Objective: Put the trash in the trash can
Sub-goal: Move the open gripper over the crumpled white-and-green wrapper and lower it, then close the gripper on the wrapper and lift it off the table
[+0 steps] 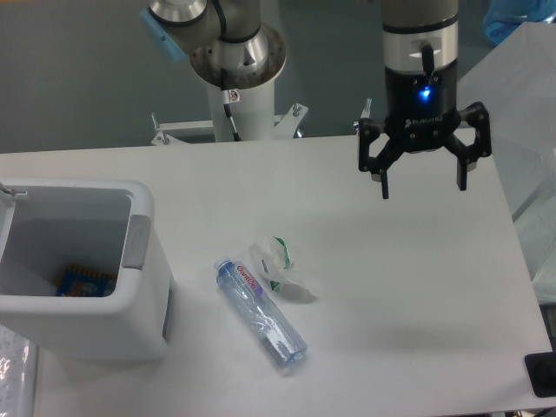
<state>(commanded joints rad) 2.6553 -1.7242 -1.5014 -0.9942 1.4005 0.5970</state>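
While gripper hangs with fingers spread, empty, bottle and wrapper lie touching, below-left; trash can farther left.

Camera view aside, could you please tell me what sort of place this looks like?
Probably a robotics lab: an arm with an open claw over a bare white table, beside staged trash and a white bin.

A black two-fingered hand with a blue light is seen under a silver-grey wrist; a white base stands upper left.
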